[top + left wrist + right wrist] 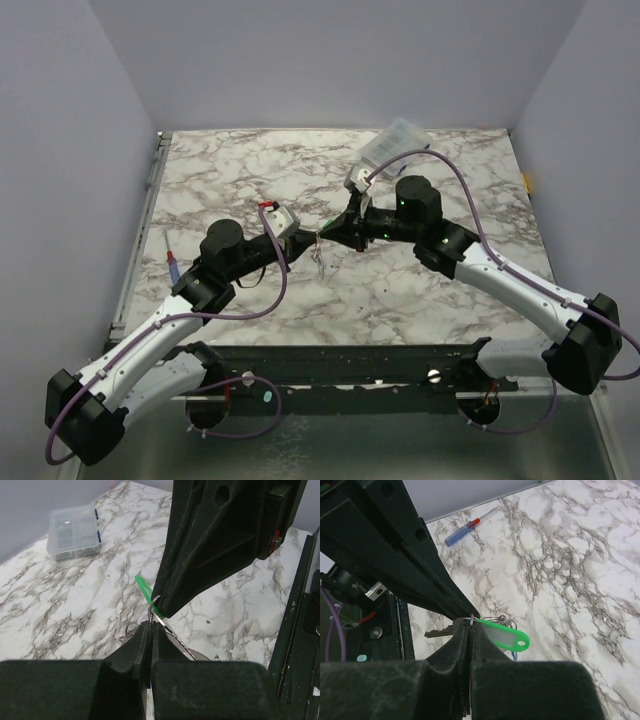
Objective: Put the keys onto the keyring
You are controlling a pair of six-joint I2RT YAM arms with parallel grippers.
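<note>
Keys (440,631) and keyring (154,605) were held together above the marble tabletop (400,290), at the point near its middle where the two arms met tip to tip. The left gripper (150,626) was fully shut, and the small wire loop rose straight out of the seam between its fingers. The right gripper (470,630) was likewise fully shut, its tip meeting the same loop from the opposite side. Each therefore appeared to pinch the wire itself, though the exact bite was hidden by the fingers. The green tag (502,636) stuck out beside the loop, a bare silvery blade pointed the other way, and a sliver of the blue tag (514,655) showed beneath. Further coils of wire lay behind them. Judged from this, the task was well advanced – the parts hung as one bunch and none lay on the tabletop – but whether each key was fully threaded onto the wire could not be told. What seemingly remained was to finish seating them and release.
</note>
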